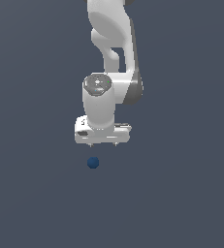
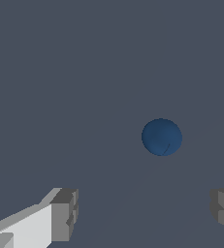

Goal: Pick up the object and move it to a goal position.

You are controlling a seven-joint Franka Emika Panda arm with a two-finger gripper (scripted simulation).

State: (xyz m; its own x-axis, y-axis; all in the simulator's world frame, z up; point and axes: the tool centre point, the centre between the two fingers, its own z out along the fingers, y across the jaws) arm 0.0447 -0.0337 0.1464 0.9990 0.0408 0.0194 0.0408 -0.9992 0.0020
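The claw is spread wide and holding nothing. In the wrist view its two grey fingertips sit far apart with a big gap of bare surface between them, way wider than the ball. From where I'm looking it hangs off the end of the white arm, which comes down from the top of the exterior view, bends at a chunky grey-capped joint, and ends in the boxy white hand with two short nubs poking out underneath.

Everything's over a plain dark grey-blue bench, flat and featureless, so hard to judge height off it.

The ball is small, dark blue, smooth, and sits clear of the claw, not touching anything. In the exterior view it's just below the hand and a bit toward the exterior view's left of its middle. In the wrist view the ball shows out ahead of the fingertips rather than between them, and closer to one finger than the other. So near, but not lined up.
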